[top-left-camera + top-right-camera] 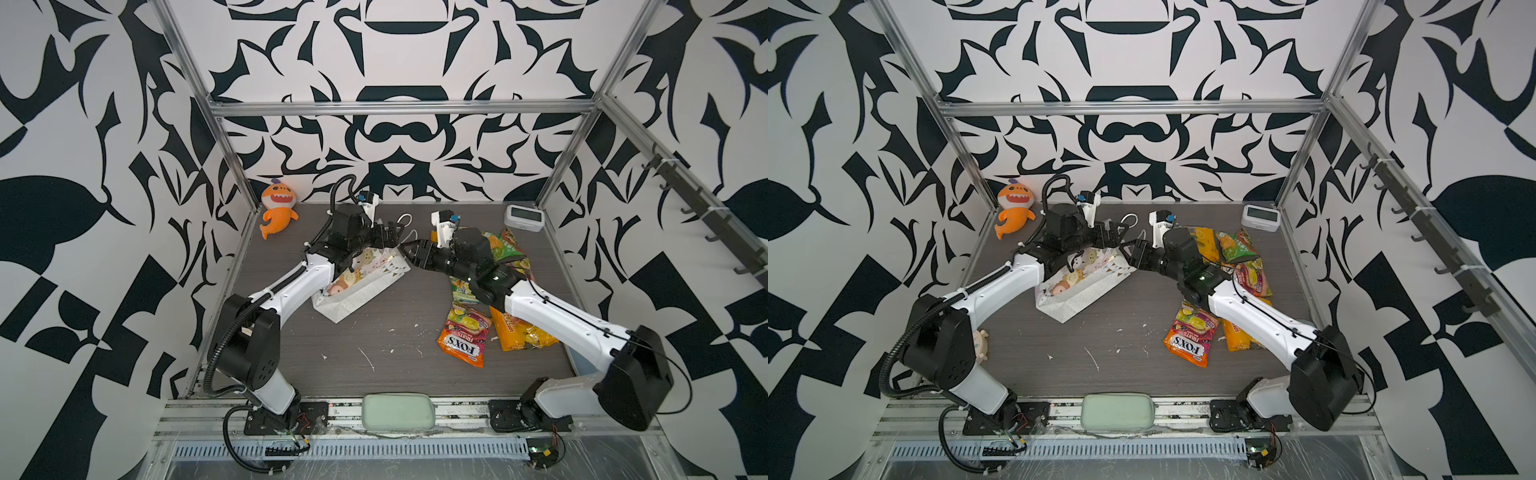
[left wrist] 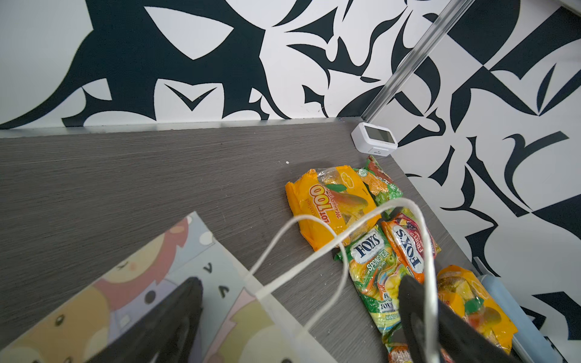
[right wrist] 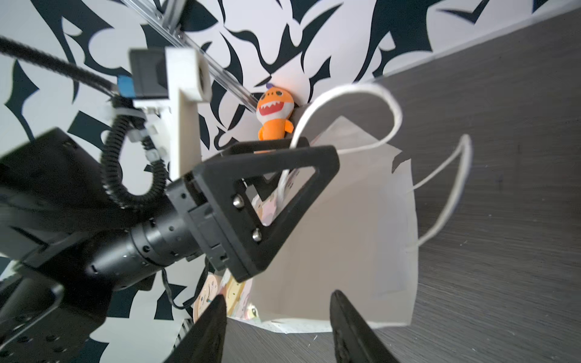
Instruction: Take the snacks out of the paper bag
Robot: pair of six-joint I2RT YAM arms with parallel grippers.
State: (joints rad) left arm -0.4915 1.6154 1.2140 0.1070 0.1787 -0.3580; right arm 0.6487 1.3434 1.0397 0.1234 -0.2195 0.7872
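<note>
The paper bag (image 1: 357,286) (image 1: 1084,286) lies on its side left of the table's middle, its mouth toward the back right. My left gripper (image 1: 390,235) (image 2: 301,279) is open wide at that mouth. One of its fingers lies over the printed face, and a white cord handle (image 2: 314,251) drapes across the other. My right gripper (image 1: 409,251) (image 3: 279,295) is open and empty just outside the mouth. The bag's inside (image 3: 345,235) looks white and bare as far as it shows. Several snacks (image 1: 465,336) (image 1: 1190,338) (image 2: 333,204) lie on the table's right side, partly under my right arm.
An orange plush shark (image 1: 278,208) leans in the back left corner. A white clock (image 1: 523,216) stands at the back right. A pale green pad (image 1: 399,411) lies on the front rail. Metal frame posts and patterned walls close in the table.
</note>
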